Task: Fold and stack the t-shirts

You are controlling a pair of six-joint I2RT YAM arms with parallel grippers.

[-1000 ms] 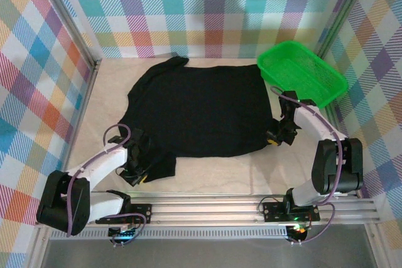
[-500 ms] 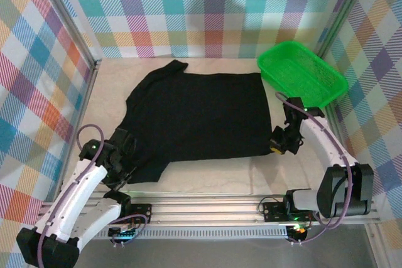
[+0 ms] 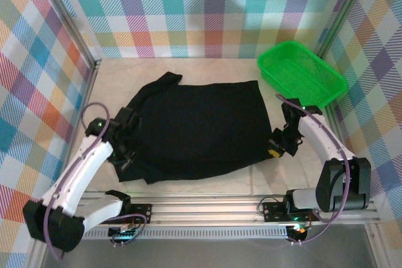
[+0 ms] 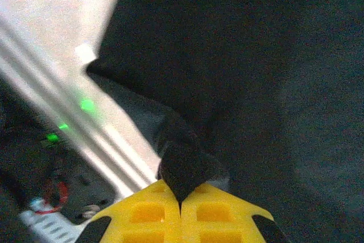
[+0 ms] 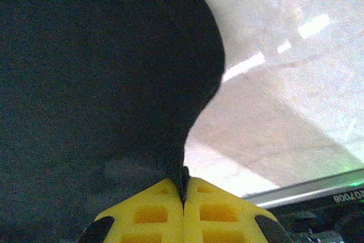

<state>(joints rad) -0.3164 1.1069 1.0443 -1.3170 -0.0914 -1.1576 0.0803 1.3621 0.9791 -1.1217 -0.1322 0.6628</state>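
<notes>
Looking down from above, you see the black t-shirt (image 3: 201,123) lying front and centre on the bench (image 3: 251,180), between your two arms. It sits just left of the green basket (image 3: 301,73). One sleeve points toward the far wall. The cloth is mostly flat, but its near-left part is rumpled and pulled in toward your left arm.

Your left claw (image 3: 124,158) sits at that rumpled near-left edge and is clenched on the t-shirt. On the left wrist camera the left claw (image 4: 181,194) has its yellow fingers (image 4: 148,211) pressed tight together. A dark tuft of cloth sticks up from between the tips. The rest of the t-shirt (image 4: 256,55) stretches away beyond them, with the metal rail (image 4: 108,135) off to the lower left.

Your right claw (image 3: 274,147) is at the near-right corner of the t-shirt and is also clenched on it. On the right wrist camera the right claw (image 5: 183,189) pinches the very edge of the cloth between closed fingers (image 5: 151,214). The t-shirt (image 5: 96,72) spreads up and to the left from the grip. Bare bench (image 5: 284,101) shows to the right of its curved edge.

The basket stands at the far right, apart from both claws. You cannot tell whether the cloth touches it.
</notes>
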